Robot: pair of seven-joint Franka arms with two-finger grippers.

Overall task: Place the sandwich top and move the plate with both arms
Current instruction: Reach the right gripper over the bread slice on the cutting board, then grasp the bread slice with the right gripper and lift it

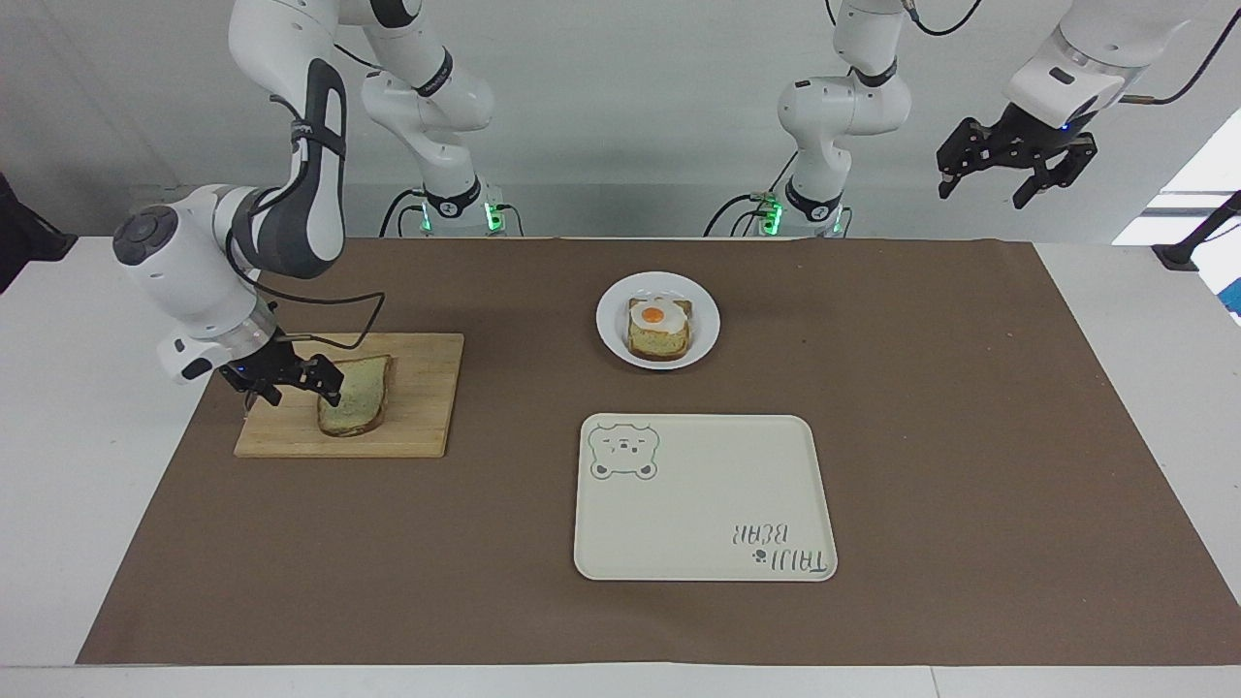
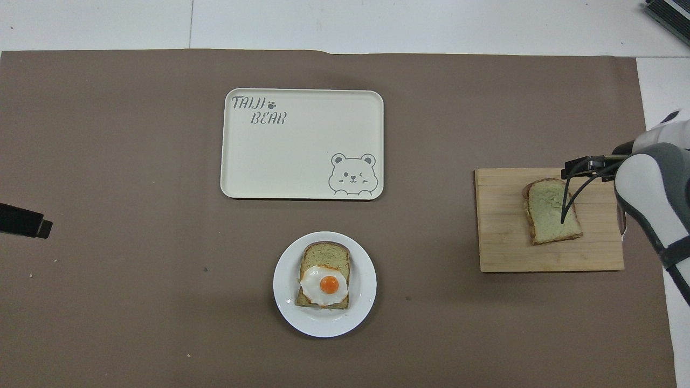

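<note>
Two arms at the bench, and only one of them is busy. The right pincer (image 1: 296,380) is coming down over the wooden cutting board (image 1: 427,407), tilted in from the right arm's end of the bench, with its fingers spread. Whether a fingertip actually touches the crust of the sandwich top (image 1: 357,397) or is still clear of it, can't tell. Nothing is pinched yet, the slice lies flat on the board. From overhead the pincer itself sticks out from under the arm's white wrist, and a black cable (image 2: 567,202) hangs across the bread (image 2: 550,213).

The left pincer (image 1: 1013,165) waits high up off the left arm's end of the bench, fingers spread wide, holding nothing. Only a dark bit of it pokes into the overhead view (image 2: 24,222).

The plate (image 1: 613,330) sits on the brown paper mat (image 1: 970,436) roughly mid-bench, close to the robots, well apart from the cutting board. On it is a bread slice with a fried egg (image 1: 656,315) on top, yolk up. The cream tray (image 1: 698,504) with the bear drawing lies farther from the robots than the plate, near it but not touching.
</note>
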